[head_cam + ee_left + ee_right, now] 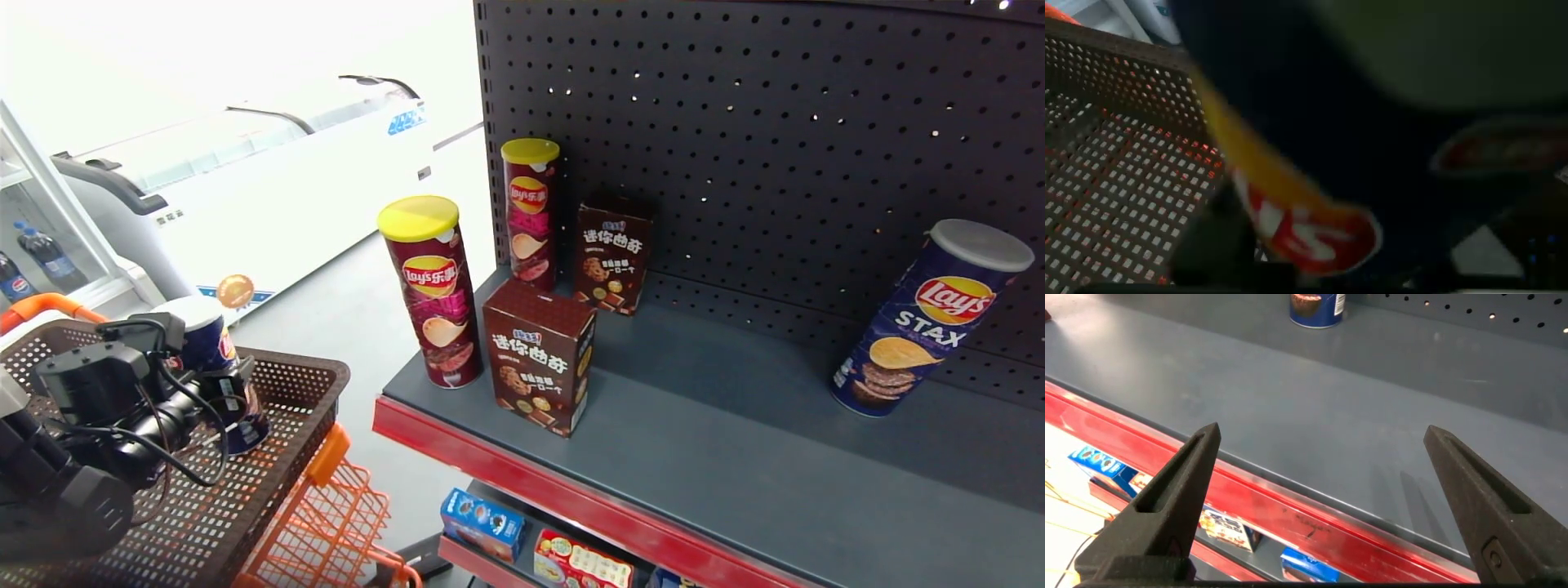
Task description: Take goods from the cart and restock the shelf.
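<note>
Two arms: jaws of your left gripper [230, 394] clasp the blue can [204, 341] inside the basket [314, 390]; jaws of your right gripper [1323, 433] gape above the shelf [1331, 388].

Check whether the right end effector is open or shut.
Open. The right end effector has its fingers spread wide apart above the shelf, with nothing between them.

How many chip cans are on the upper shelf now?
3: the front maroon can at the left edge, the rear maroon can behind it by the pegboard, the blue can far right. None seem hidden.
</note>
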`<state>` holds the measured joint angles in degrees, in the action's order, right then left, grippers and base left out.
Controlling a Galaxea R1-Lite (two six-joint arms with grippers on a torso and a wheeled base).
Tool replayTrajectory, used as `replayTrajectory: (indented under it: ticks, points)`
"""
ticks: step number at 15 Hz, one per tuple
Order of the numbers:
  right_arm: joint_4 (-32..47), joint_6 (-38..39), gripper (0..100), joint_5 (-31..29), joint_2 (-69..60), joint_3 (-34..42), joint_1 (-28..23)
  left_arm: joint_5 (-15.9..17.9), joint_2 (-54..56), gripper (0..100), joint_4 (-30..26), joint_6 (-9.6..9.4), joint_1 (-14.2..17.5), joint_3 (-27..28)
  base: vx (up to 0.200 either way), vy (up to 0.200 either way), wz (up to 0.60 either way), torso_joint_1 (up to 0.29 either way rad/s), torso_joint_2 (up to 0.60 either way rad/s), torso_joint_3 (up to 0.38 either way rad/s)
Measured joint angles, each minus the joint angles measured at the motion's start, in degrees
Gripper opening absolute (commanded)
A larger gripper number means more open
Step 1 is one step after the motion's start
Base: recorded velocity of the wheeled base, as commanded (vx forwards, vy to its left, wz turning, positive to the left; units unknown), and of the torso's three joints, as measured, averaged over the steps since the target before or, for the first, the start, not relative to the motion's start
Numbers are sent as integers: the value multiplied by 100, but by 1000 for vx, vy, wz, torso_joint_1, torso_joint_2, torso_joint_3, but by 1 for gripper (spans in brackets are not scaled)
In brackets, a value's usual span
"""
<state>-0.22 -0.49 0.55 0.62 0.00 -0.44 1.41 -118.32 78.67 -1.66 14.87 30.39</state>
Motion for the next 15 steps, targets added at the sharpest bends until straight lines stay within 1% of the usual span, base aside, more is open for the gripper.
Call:
replayTrajectory:
  ticks: [3,5,9,11,12,15]
  points:
    - [-2,-2,100,2,0,0,0,9,40,0,-35,-165,-132,37,0,0,0,0,0,0]
    - [0,-2,100,5,0,0,0,11,267,0,-37,-279,-363,-13,0,0,0,0,0,0]
    - [-2,0,100,2,0,0,0,15,1065,0,-123,-373,-788,-346,0,0,0,0,0,0]
    - [-2,-2,100,2,0,0,0,-88,1491,0,-102,-491,-1011,-501,0,0,0,0,0,0]
    - [-2,-2,100,2,0,0,0,-126,1697,0,-134,-521,-1102,-542,0,0,0,0,0,0]
    - [0,0,100,2,0,0,0,-241,2315,0,-564,-534,-1430,-628,0,0,0,0,0,0]
